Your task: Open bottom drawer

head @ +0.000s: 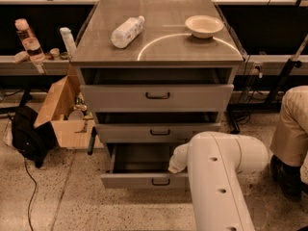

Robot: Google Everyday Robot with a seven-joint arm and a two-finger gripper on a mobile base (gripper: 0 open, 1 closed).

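At the far left a black bag point(29, 134) lies on the floor, just beside an open cardboard box point(61, 115) that stands against the cabinet point(159, 52). On the cabinet top a bottle point(127, 31) lies on its side, well apart from a bowl point(204, 25) to its right.

The bottom drawer point(130, 180) is the lowest of the three. It stands pulled out partway, further than the middle drawer point(154, 132), and its tray shows dark and bare. Its handle point(160, 181) sits at the middle of the front. The gripper point(176, 162) is just right of that handle and above it, dipping over the front edge into the tray at the end of the white arm point(219, 182). The gripper is shut; whether it is holding anything I cannot tell, nor whether it touches the drawer.

The risks, as I judge them:
- A pull from right of centre may skew the drawer so that it binds.
- If the hold is only a hook over the front edge, it may slip off.
- The arm stands close before the front and may block further travel.
- The middle drawer juts out just above and could catch the wrist if it lifts.

The arm hides the drawer's right end. At the far right a beige leg point(293, 124), seemingly a person's, is cut off by the frame.
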